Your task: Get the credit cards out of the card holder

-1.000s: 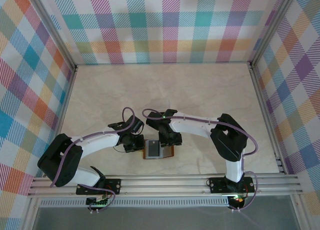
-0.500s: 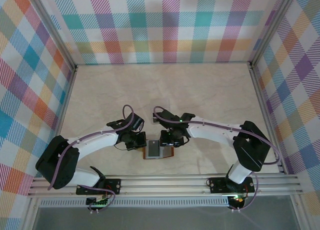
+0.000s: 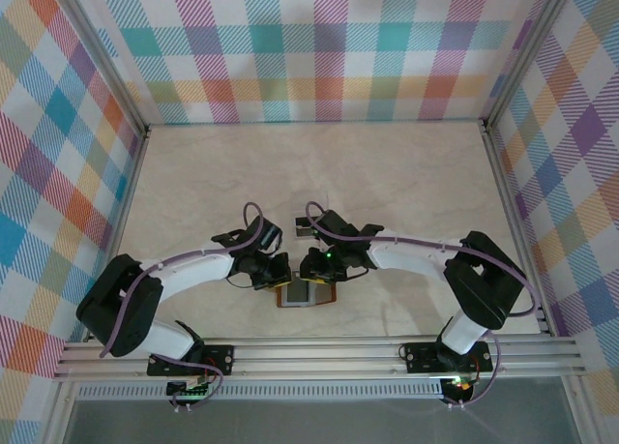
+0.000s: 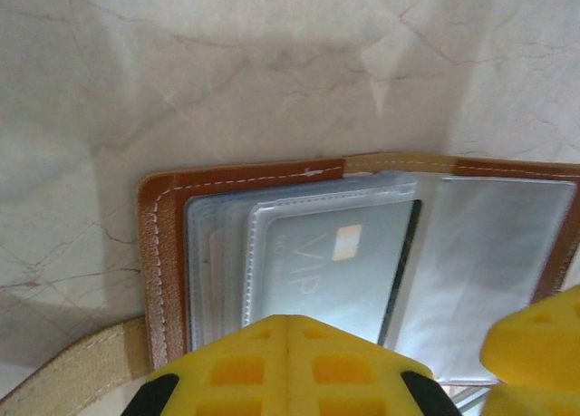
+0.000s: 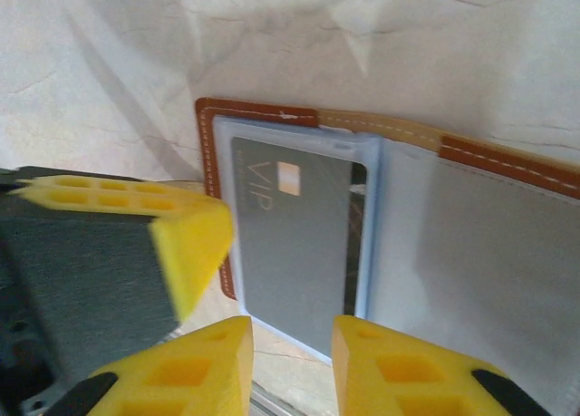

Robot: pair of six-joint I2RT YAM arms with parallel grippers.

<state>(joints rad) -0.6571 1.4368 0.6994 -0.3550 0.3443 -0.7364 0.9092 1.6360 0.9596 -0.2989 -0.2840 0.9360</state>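
Lying open and flat on the marble-look table, the card holder is sitting close to the near edge, between the two arms. The top view is showing both arms bending inward and meeting over it, with the left gripper at its left side and the right gripper over its far part. The jaws and pockets are too small to read there.

The left wrist view is giving the detail. It is showing a brown stitched leather border, stacked clear pockets, and a grey card with "VIP" lettering and a small chip sitting inside the front pocket of the left half. A tan strap is running off from the lower left corner. The left gripper's yellow fingers are pressing together, closed, at the holder's edge; whether they are pinching anything, I cannot tell.

The right wrist view is adding the right gripper's fingers standing apart and straddling the edge of the pocket holding the grey card. Contact with the pads is unclear. A dark strip is peeking out along the card's right side, too thin to identify. This view is also catching the left gripper's yellow tip overlapping the holder's left leather edge.
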